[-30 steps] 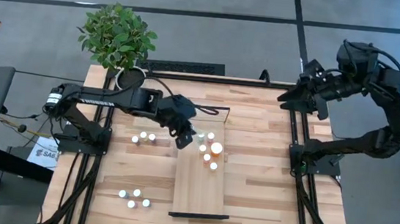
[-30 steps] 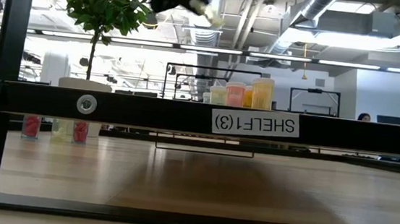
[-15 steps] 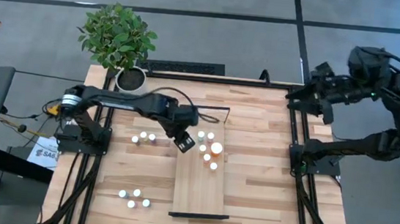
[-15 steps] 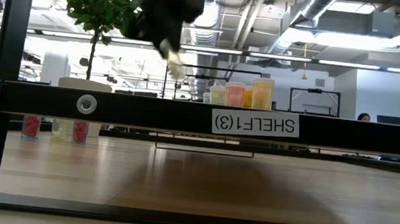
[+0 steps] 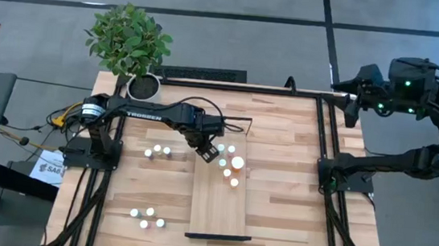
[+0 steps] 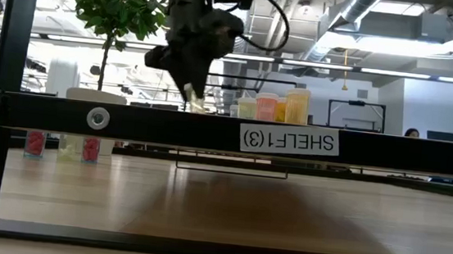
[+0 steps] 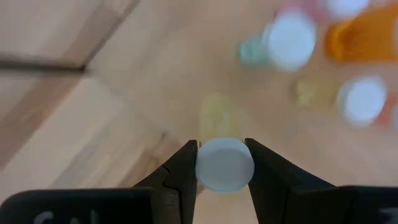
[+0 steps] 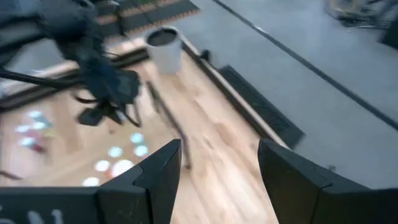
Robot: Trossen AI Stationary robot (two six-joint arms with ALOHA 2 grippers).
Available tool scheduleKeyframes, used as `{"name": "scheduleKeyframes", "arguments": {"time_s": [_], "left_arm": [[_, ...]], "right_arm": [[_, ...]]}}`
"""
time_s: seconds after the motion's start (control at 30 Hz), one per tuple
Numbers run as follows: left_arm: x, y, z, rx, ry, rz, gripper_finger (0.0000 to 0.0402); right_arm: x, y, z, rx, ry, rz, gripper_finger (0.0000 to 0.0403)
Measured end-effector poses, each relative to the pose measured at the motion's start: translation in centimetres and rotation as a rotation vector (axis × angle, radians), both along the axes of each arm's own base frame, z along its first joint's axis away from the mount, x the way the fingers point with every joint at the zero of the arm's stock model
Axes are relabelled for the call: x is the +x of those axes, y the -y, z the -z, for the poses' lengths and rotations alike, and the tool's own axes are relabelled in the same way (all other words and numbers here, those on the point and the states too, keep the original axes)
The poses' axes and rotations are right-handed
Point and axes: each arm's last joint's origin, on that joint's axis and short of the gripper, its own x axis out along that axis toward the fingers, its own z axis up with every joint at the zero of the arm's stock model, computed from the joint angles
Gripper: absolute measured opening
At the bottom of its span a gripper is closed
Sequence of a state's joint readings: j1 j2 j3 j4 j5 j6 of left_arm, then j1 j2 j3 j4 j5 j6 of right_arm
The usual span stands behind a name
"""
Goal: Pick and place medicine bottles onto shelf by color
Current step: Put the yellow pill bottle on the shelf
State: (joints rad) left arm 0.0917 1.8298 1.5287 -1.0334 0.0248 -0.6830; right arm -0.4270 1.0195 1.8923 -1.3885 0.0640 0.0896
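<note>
Sorting is partway: left gripper [image 5: 209, 150] clamps a yellowish bottle [image 7: 224, 163] above the shelf [image 5: 217, 212] beside several placed bottles [image 5: 230, 163], while two clusters [image 5: 157, 151] wait on the table [image 5: 282, 145]; right gripper [image 8: 214, 163] hangs open off to the side.

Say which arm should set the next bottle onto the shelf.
The left. Its hand is shut on a white-capped yellowish bottle and hangs low over the shelf, beside the bottles standing there. The right hand is open, empty, raised beyond the table's right edge.

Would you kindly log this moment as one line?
left pincer: shut on yellow bottle, above shelf | right pincer: open, off-table
</note>
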Motion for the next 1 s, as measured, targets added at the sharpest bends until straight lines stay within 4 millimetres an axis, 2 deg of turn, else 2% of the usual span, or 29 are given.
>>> {"name": "scheduleKeyframes", "arguments": {"time_s": [0.23, 0.47, 0.63, 1.0], "left_arm": [[-0.1, -0.3, 1.0, 0.012, -0.071, -0.026, 0.0098], [0.0, -0.4, 1.3, 0.011, -0.082, -0.042, 0.0098], [0.1, -0.4, 1.4, 0.002, -0.085, -0.050, 0.0098], [0.1, -0.4, 1.4, 0.008, -0.086, -0.061, 0.0098]], "right_arm": [[-1.7, -0.3, 0.1, -0.106, -0.054, 0.108, 0.0234], [-5.0, -1.2, -0.4, -0.252, -0.026, 0.268, 0.0234], [-7.8, -2.5, -0.3, -0.234, 0.081, 0.303, 0.0234], [-12.3, -4.6, 0.5, -0.174, 0.250, 0.321, 0.0234]]}}
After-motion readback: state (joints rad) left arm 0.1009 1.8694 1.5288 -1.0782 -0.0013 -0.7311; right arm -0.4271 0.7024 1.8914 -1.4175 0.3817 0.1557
